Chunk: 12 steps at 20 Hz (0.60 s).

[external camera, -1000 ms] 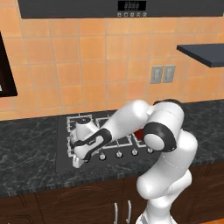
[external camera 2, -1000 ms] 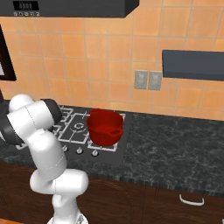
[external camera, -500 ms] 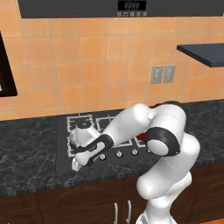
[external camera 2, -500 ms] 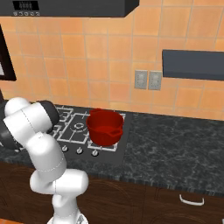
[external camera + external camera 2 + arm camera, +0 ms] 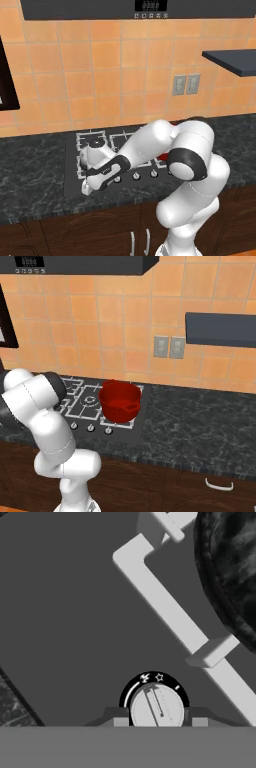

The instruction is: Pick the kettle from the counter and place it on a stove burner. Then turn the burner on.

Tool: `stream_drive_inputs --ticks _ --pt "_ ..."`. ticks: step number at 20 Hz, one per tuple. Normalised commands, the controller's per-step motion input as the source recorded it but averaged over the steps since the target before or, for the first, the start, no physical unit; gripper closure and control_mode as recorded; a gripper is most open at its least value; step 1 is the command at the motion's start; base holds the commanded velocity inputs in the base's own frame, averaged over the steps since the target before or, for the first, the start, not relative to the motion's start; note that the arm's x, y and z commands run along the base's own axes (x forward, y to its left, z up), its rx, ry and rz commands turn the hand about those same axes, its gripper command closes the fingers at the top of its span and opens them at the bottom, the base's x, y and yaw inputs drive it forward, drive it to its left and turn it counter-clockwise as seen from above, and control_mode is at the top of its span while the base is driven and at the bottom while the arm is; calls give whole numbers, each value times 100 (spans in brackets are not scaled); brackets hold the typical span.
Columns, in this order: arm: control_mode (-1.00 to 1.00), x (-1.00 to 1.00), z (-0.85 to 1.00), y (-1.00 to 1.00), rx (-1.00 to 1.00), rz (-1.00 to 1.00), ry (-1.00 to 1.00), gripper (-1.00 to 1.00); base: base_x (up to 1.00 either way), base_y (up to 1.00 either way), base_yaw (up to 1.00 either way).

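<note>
Kettle [image 5: 96, 152] just behind pincer [image 5: 88, 188]

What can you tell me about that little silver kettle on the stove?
The kettle is a small, squat pot of silvery-grey metal with a rounded body and a round knob on its lid. It stands upright on the stove burner, a grey wire grate at the left of the black cooktop. The robot's white forearm passes just in front of it and hides its lower right side, so its handle and spout are hard to make out. Nothing grips it.
</note>
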Motion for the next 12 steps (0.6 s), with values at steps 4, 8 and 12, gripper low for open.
stream_drive_inputs --ticks 4,8,12 --pt "-100 -35 10 -10 0 0 -9 100 0 0 0" --pt "-100 -34 23 -4 0 0 -10 100 0 0 0" --pt "-100 -32 26 0 0 0 -12 -100 0 0 0"
